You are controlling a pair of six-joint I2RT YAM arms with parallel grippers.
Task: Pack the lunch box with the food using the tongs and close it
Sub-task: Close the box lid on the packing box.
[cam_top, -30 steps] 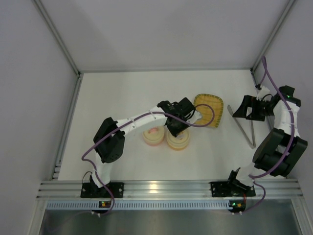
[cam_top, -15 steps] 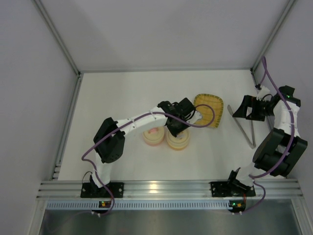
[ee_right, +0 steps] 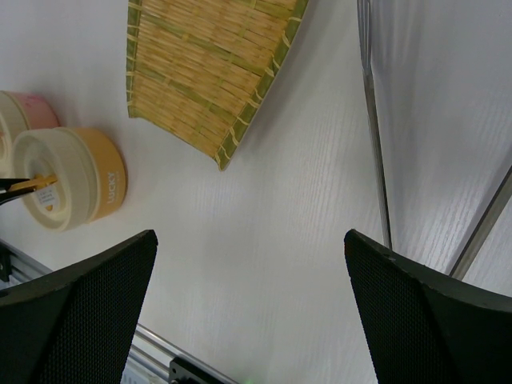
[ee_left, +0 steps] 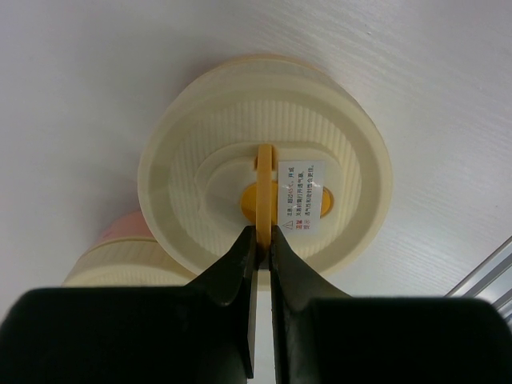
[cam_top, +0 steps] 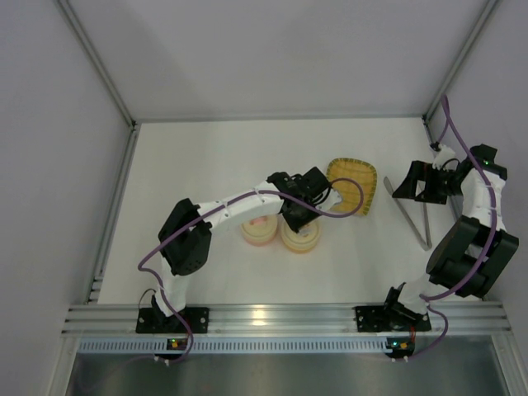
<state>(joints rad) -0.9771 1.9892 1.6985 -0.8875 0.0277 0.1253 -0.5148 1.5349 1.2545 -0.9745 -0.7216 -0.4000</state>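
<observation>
White tabletop [cam_top: 206,165]. Left gripper [ee_left: 262,237] pinches the yellow tab [ee_left: 265,180] atop the orange lunch box [cam_top: 301,235]. Pink box [cam_top: 258,231] touches it, half hidden. Beyond it, tray [cam_top: 353,186], partly covered. Far right of it, tongs [cam_top: 418,221], top hidden under right gripper [ee_right: 250,234], jaws spread wide.

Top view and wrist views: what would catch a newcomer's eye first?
The left jaws are pinched shut on the yellow tab of a round cream lid, mid-table. At the right, the right jaws hang wide open by the tongs, which lie on the table beside a woven tray.
</observation>
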